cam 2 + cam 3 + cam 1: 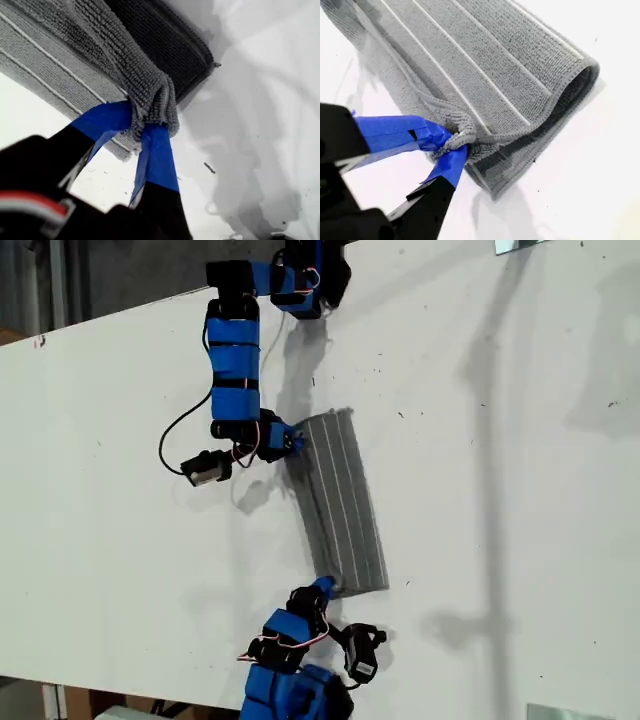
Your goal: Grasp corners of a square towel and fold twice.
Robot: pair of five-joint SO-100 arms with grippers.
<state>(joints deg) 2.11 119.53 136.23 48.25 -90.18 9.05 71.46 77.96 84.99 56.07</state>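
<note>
Towel [340, 502] lies folded as a narrow strip on the white table [520, 490], mid-scene in the exterior view, its long axis and stripes running from that view's upper middle toward its lower right. Expect thin, soft, limp cloth that bunches when pinched; take it at the corners. Your first gripper [145, 117] is clamped on a bunched corner [155, 100]. Your second gripper [452, 145] likewise pinches a corner [462, 135], at the fold's open edge.

Bright, even light on white worktop [520, 540]; soft grey arm shadows fall toward exterior view's right. Exterior view slightly soft. Wrist views sharp on towel [485, 75], near black parts blurred.
</note>
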